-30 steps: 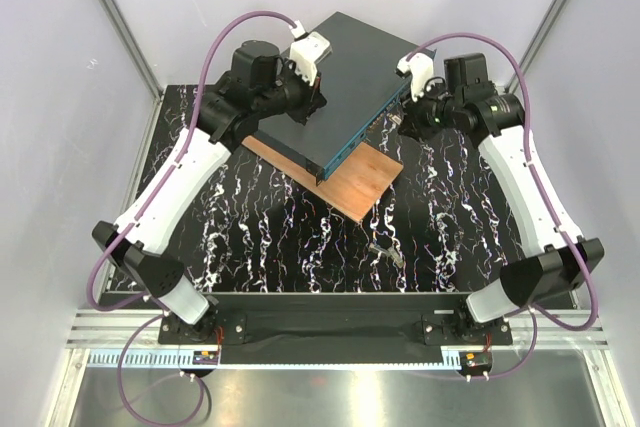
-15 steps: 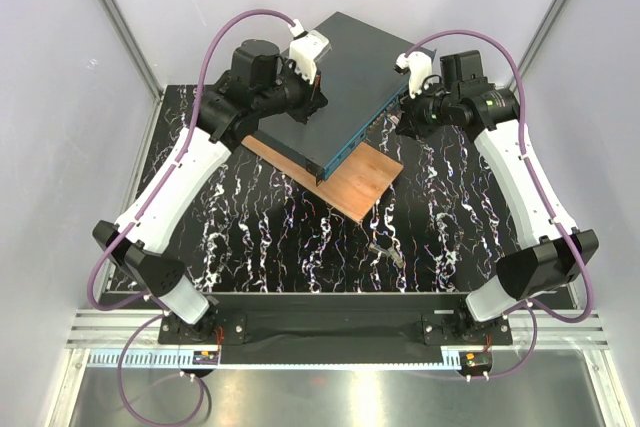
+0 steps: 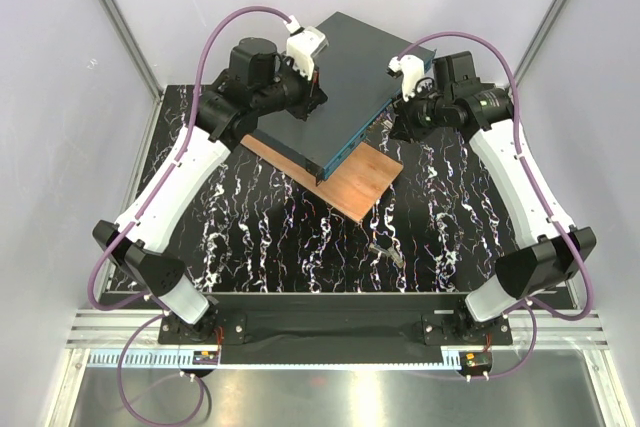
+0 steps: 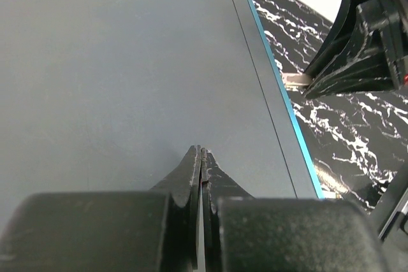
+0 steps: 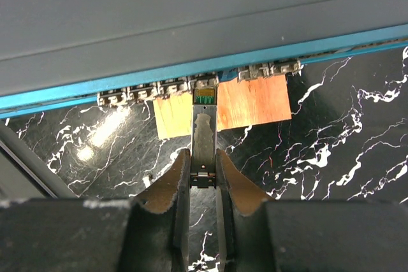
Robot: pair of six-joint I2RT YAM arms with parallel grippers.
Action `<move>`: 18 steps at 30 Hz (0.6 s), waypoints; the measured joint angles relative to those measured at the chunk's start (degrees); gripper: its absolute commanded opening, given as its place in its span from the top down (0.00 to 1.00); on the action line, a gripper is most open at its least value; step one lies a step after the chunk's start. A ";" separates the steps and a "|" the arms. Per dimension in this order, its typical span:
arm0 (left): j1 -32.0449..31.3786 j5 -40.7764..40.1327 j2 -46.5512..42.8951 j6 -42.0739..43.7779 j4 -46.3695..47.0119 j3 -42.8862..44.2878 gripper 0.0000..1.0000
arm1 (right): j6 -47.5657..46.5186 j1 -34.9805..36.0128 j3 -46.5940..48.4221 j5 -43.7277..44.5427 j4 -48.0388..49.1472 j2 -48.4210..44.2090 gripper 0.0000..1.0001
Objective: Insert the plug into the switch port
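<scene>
Plug point(image 5: 204, 128) pinched at its rear end in the right end effector point(image 5: 203, 155), fingers narrowed onto its two long sides, slim metal body pointing straight at the switch point(image 5: 191, 17). Green-tipped nose right at the mouth of one opening near the middle of the port row point(image 5: 191, 86) on the teal front face. Touching the port frame or barely inside it; cannot tell which from the right wrist view. Nearly the whole body out in the open, so clearly not seated.

Switch lying flat and askew on a thin wooden board point(image 3: 352, 185), a corner of the board showing below the ports, and the board itself on the black marbled worktop point(image 3: 260, 237). Left end effector point(image 4: 199, 156) pressed together with nothing between the fingers, tips apparently resting on the dark top of the switch, not far from its front edge. Reads as bracing the box against the coming push.

Judged far along: plug in hand, brought to the front face, lined up with a port. Left to do: a straight push along the plug's own axis until fully home, then letting go. Little room for error here, since a slight skew could catch the nose on the port frame or shove the box across the board.

Off toward the near side of the worktop, well apart from the switch, a small metallic item point(image 3: 388, 252), too small to identify.
</scene>
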 measured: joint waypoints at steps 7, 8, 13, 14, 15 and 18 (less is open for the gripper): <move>0.20 0.37 0.00 -1.05 1.11 -0.07 1.00 | 0.00 0.17 0.35 -0.04 0.07 0.90 1.00; 0.20 0.48 0.00 -1.11 1.14 -0.07 1.00 | 0.00 0.17 0.35 -0.04 0.04 0.92 1.00; 0.24 1.01 0.00 -1.92 1.36 -0.07 1.00 | 0.04 0.20 1.27 0.48 -0.28 1.29 1.00; 0.24 1.01 0.00 -2.12 1.36 -0.07 1.00 | 0.02 0.20 1.33 0.57 -0.33 1.31 1.00; 0.24 1.03 0.00 -2.27 1.36 -0.07 1.00 | 0.02 0.20 1.42 0.63 -0.39 1.31 1.00; 0.24 1.14 0.00 -2.58 1.36 -0.07 1.00 | 0.02 0.20 1.95 0.85 -0.48 1.38 1.00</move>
